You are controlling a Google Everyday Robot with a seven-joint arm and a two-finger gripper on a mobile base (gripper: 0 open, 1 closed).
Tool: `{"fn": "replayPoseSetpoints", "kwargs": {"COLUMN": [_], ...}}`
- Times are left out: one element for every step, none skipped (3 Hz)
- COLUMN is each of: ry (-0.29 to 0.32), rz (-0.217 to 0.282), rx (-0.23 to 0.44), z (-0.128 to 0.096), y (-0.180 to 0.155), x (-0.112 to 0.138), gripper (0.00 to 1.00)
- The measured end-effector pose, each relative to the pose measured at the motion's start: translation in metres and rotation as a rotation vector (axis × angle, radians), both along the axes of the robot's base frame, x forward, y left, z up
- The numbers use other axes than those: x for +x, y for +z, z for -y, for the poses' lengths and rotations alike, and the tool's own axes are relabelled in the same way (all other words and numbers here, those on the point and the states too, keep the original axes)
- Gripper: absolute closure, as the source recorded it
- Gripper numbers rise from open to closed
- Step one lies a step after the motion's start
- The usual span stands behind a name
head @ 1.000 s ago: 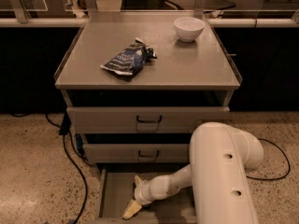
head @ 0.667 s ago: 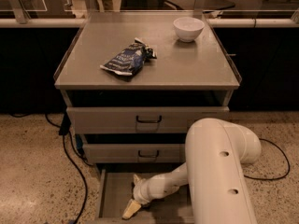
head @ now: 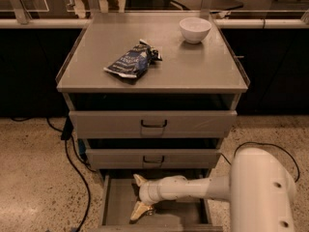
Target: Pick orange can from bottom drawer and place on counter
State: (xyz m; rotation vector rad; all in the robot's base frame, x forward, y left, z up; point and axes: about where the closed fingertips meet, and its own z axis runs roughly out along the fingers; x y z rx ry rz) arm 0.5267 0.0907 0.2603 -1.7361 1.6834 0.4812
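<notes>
The bottom drawer (head: 116,204) is pulled open below the two upper drawers. My gripper (head: 137,195) is inside it, low over the grey floor, with its two pale fingers (head: 138,179) spread apart. A small brownish thing (head: 149,208) shows next to the lower finger; I cannot tell whether it is the orange can, and most of it is hidden by the wrist. The counter (head: 193,66) is the flat grey top above.
A dark blue snack bag (head: 131,61) lies on the counter's left middle and a white bowl (head: 195,29) stands at its back right. My white arm housing (head: 260,192) fills the lower right. Black cables (head: 72,158) run over the floor on the left.
The big arm housing has swung right and lower. The gripper has stayed inside the bottom drawer at about the same spot, fingers still spread.
</notes>
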Motion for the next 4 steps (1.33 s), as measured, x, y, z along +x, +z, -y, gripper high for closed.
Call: {"fn": "replayPoseSetpoints", "kwargs": {"ry": [-0.009, -0.009, -0.054, -0.059], "rz": [0.045, 0.045, 0.050, 0.050], "rx": [0.026, 0.026, 0.125, 0.130], "z": [0.0128, 0.0128, 0.0110, 0.0109], "y": [0.0222, 0.0221, 0.0248, 0.0250], "x": [0.0208, 0.0208, 0.0184, 0.0184], "gripper": [0.00, 0.00, 0.00, 0.00]}}
